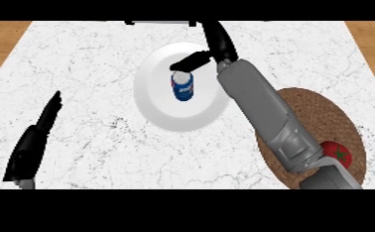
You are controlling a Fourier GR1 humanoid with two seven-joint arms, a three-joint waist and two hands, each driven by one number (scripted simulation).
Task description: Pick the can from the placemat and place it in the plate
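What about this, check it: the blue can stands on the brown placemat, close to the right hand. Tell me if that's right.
Not right. The head view shows the blue can standing on the white plate, not on the brown placemat, which lies to the plate's right. The right hand is indeed close to the can, by its top.
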